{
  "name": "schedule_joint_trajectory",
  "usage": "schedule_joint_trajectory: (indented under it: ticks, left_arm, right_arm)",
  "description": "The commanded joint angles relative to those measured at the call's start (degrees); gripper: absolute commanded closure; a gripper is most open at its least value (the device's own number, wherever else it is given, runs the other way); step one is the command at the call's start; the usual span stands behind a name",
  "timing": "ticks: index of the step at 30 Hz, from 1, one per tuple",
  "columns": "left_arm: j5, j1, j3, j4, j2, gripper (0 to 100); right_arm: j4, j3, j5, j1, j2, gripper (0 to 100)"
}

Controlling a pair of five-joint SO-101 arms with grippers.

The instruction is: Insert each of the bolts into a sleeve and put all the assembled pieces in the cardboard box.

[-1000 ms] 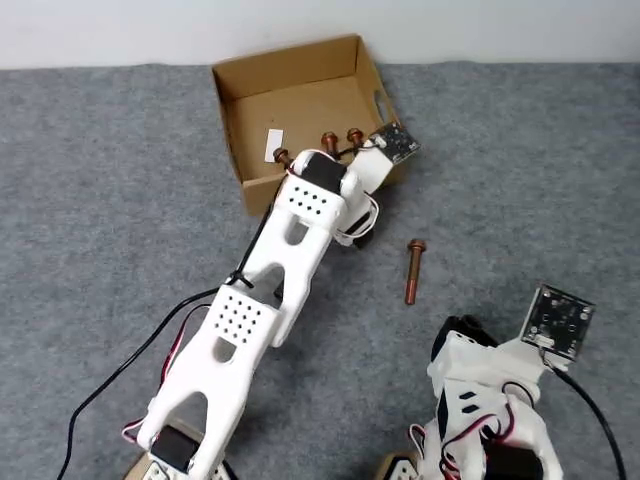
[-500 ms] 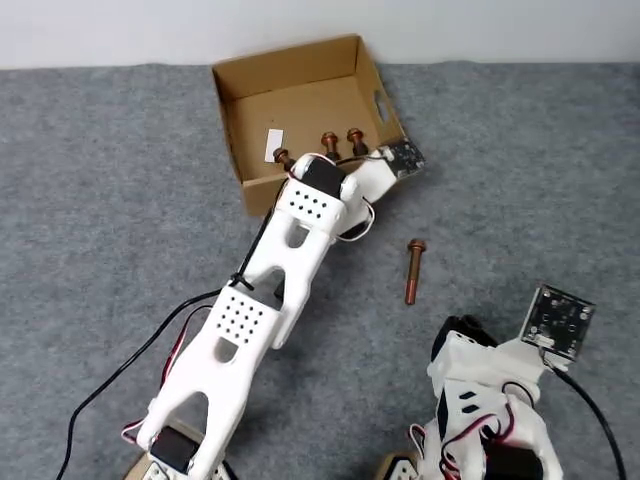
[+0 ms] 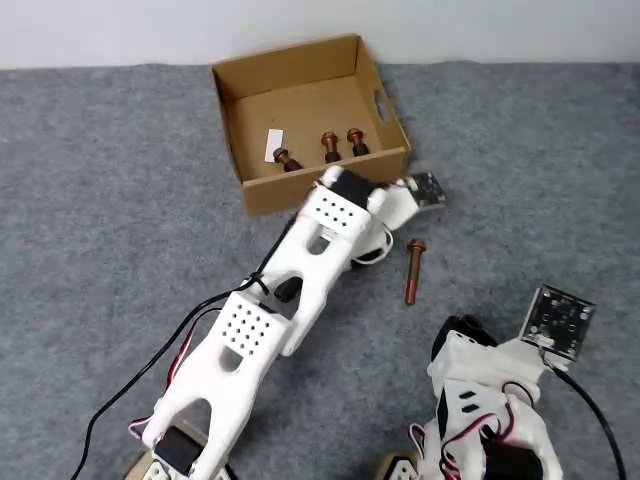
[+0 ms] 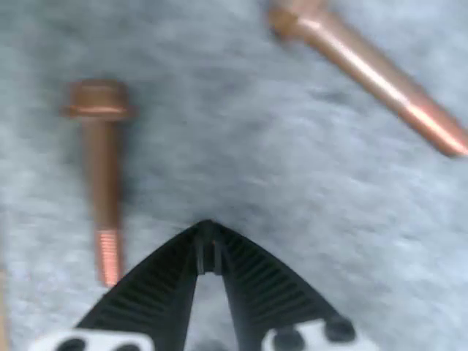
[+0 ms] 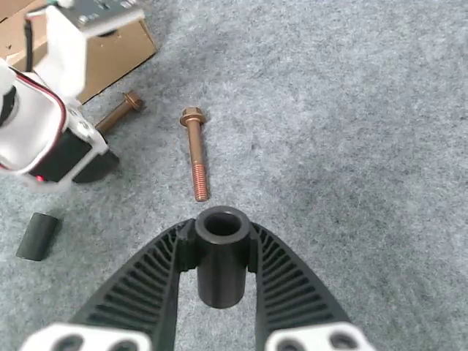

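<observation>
As I tally it: right claw [image 5: 221, 234] grips a black sleeve [image 5: 221, 279]; left claw [image 4: 208, 245] closed, empty, near two loose bolts [image 4: 100, 161] on the carpet [image 3: 540, 150]; three assembled pieces [image 3: 330, 147] lie in the cardboard box [image 3: 300, 190].

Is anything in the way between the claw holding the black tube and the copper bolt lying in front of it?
Nothing visible does. Only bare grey carpet lies between the right claw, shut on the short black cylindrical sleeve, and the copper-coloured metal bolt. The other white arm sits off to one side.
</observation>
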Motion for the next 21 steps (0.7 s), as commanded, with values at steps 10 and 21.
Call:
schedule_joint_trajectory:
  ticks: [10, 21]
  left_arm:
    - [-0.5, -0.6, 0.0, -5.0, -16.7, 98]
    - [2.4, -2.2, 8.0, -16.3, -12.2, 81]
  right_arm:
    - [-1.3, -0.3, 0.3, 0.4, -0.2, 99.1]
    - [-1.3, -0.3, 0.3, 0.5, -0.2, 99.1]
